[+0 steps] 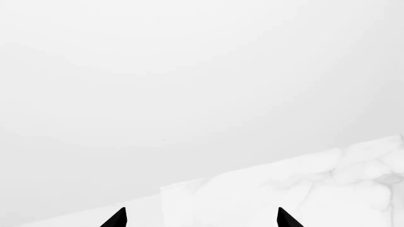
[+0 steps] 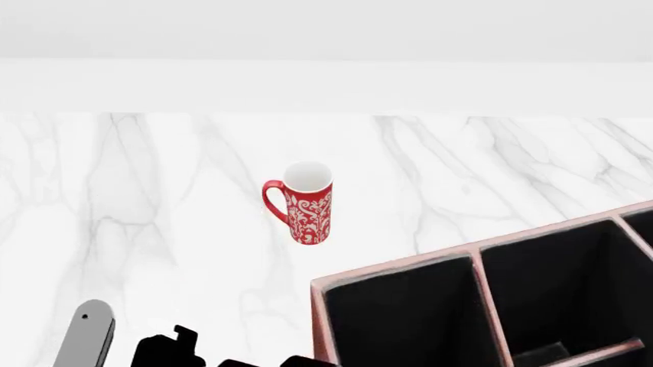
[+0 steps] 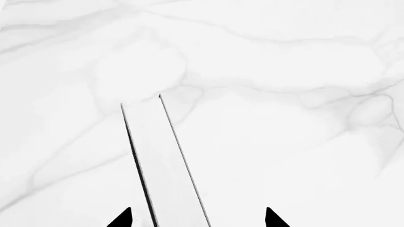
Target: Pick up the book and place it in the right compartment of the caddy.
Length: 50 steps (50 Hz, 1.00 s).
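Note:
The book (image 3: 165, 161) shows only in the right wrist view, edge-on: white page edges between two thin black covers. It reaches out from between the fingertips of my right gripper (image 3: 198, 220) over the marble table (image 3: 284, 142). The jaws stand wide, with a gap on each side of the book. The caddy (image 2: 475, 260), reddish-brown with black-lined compartments, is at the lower right of the head view. The book and right gripper are out of the head view. My left gripper (image 1: 200, 220) is open and empty over the table's edge (image 1: 284, 184).
A red-and-white patterned mug (image 2: 306, 206) stands upright on the white marble table (image 2: 133, 214), left of and behind the caddy. Dark parts of my left arm (image 2: 168, 352) show at the bottom left of the head view. A white wall runs behind the table.

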### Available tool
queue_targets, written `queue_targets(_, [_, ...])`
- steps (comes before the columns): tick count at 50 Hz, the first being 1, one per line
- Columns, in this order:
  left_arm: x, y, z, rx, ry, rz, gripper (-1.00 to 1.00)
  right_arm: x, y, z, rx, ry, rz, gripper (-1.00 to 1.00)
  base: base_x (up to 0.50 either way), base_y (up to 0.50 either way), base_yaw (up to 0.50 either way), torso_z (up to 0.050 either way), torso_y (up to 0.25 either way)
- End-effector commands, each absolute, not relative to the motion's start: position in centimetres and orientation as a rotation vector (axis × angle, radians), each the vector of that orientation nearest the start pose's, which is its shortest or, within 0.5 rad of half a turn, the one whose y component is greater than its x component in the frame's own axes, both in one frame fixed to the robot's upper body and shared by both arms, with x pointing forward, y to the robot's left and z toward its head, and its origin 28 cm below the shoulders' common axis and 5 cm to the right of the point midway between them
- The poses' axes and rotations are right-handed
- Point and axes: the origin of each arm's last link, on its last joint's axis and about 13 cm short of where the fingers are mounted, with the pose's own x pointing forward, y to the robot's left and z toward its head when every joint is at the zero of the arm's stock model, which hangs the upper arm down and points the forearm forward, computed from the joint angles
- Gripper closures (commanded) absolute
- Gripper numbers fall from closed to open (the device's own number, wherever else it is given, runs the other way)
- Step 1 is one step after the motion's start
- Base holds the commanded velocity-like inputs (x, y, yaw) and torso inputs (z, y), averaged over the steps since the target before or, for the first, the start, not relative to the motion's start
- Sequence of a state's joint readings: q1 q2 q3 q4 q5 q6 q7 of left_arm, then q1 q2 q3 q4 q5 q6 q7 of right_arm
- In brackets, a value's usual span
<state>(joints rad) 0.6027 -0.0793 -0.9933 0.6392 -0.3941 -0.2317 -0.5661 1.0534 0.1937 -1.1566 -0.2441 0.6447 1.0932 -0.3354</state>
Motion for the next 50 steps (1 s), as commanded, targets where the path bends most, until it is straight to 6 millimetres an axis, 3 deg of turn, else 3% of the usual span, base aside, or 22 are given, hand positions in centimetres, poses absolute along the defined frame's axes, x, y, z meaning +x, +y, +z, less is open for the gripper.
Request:
queue_targets(1, [1.9,37.1,10.2,0.177,-0.049,1.316,-1.0,27.1,2.1,14.9,-0.741,0.494,1.321,-1.0,0.0,0.0,0.0,0.0,0.0])
queue_targets(9, [1.9,37.1,10.1,0.179,-0.047,1.313,-1.0,26.9,2.1,13.7,-0.759,0.524,1.326,-1.0,0.0,0.0,0.0,0.0,0.0])
queue_targets(19, [2.0,37.1,10.0,0.179,-0.045,1.31,-1.0,26.1,2.0,13.7,-0.792,0.489,1.39,-1.0,0.0,0.0,0.0,0.0,0.0])
queue_targets(20, [2.0,37.1,10.0,0.179,-0.044,1.311,-1.0,26.2,2.0,13.7,-0.79,0.484,1.389,1.0,0.0,0.0,0.0,0.0,0.0])
queue_targets(39, [2.2,37.0,9.9,0.182,-0.044,1.302,-1.0,26.3,1.9,13.7,-0.762,0.456,1.382,1.0,0.0,0.0,0.0,0.0,0.0])
queue_targets(50, [2.3,36.9,10.0,0.181,-0.047,1.299,-1.0,26.5,2.1,15.5,-0.66,0.351,1.324,1.0,0.0,0.0,0.0,0.0,0.0])
